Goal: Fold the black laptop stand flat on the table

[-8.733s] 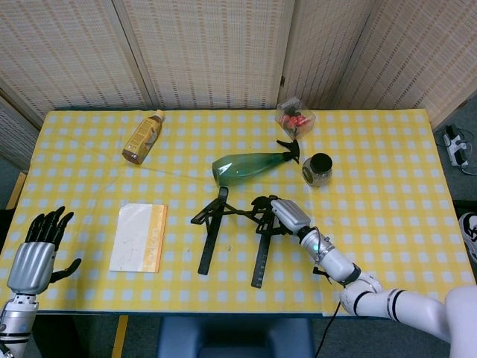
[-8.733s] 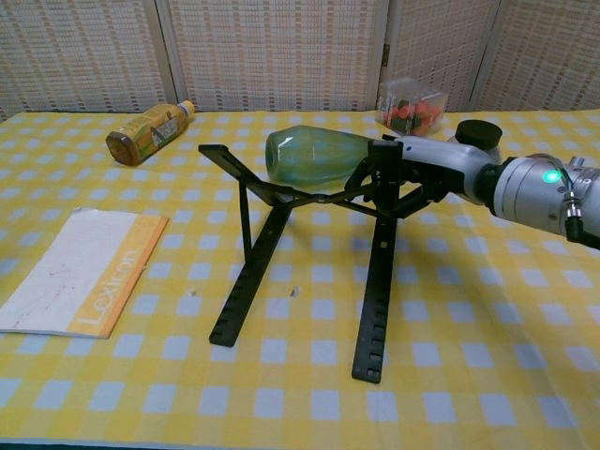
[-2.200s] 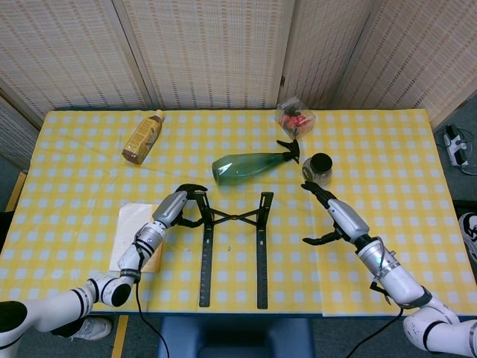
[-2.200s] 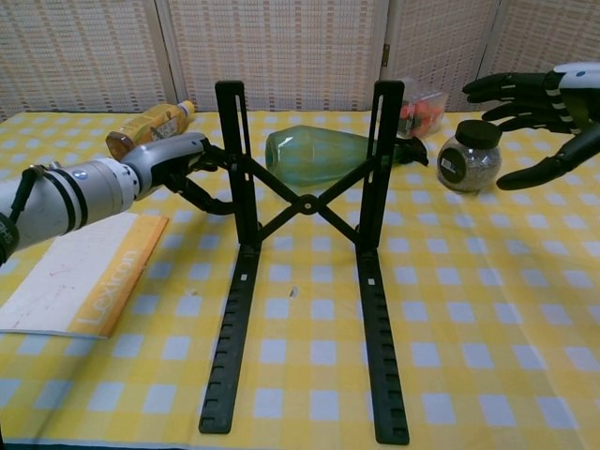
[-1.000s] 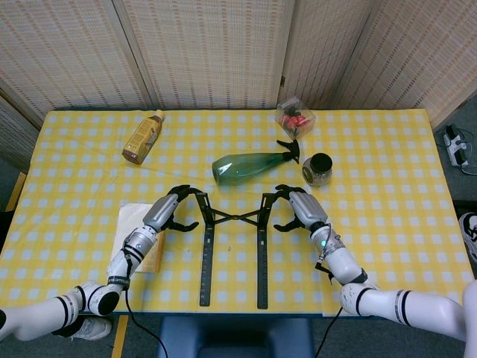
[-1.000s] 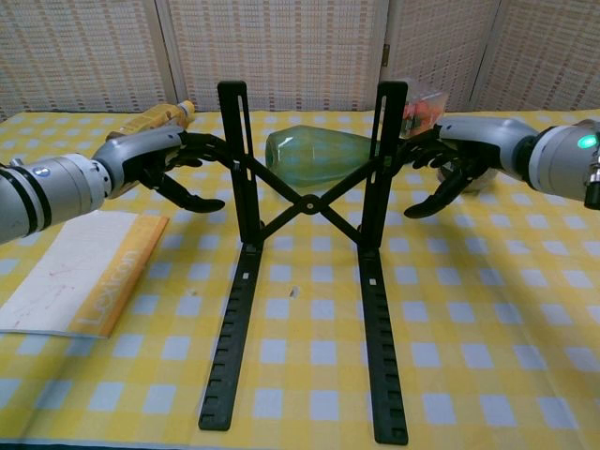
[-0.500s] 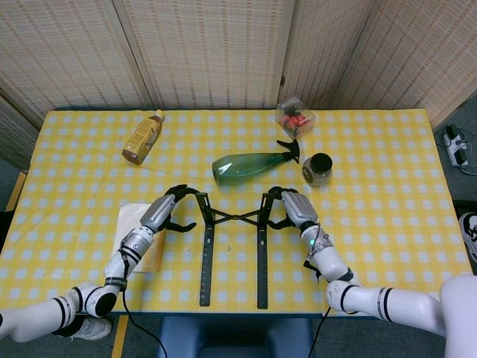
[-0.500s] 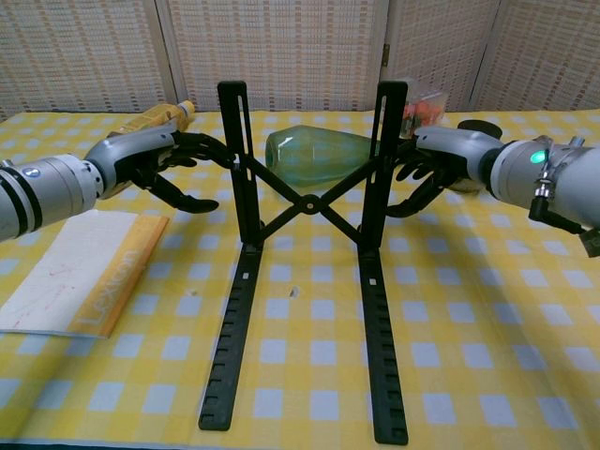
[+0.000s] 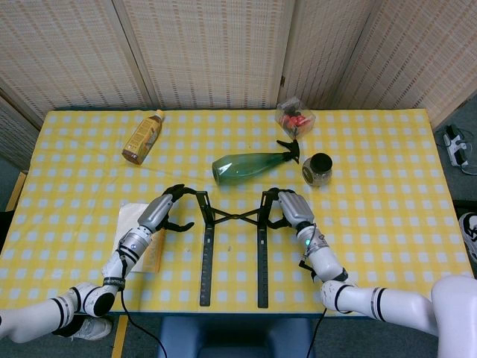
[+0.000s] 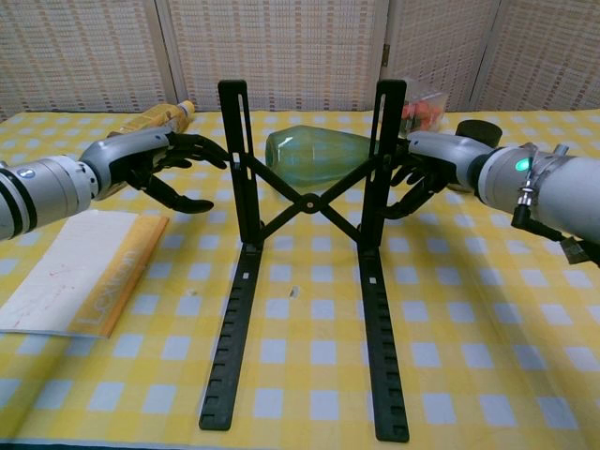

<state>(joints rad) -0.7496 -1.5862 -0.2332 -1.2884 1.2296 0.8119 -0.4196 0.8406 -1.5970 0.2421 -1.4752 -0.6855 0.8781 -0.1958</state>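
Right hand (image 10: 424, 173) has closed in w/ fingers curled onto the right upright of the laptop stand (image 10: 307, 202); 1 s ago it sat just beside it. Left hand (image 10: 155, 159), fingers spread, touches the left upright, so both sides look braced for folding. Stand is mid-table (image 9: 387, 224), uprights not yet down.

Perhaps a staged lab: woven screens (image 9: 209, 52) enclose a gingham-clothed table (image 9: 387, 179).

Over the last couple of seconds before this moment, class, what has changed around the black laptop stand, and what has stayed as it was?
The right hand swung in from beside the dark-lidded glass jar to the black laptop stand's right upright, its fingers now curled around it. The left hand stayed at the left upright, fingers against it. The stand remains raised; the green spray bottle and yellow-edged booklet are unmoved.
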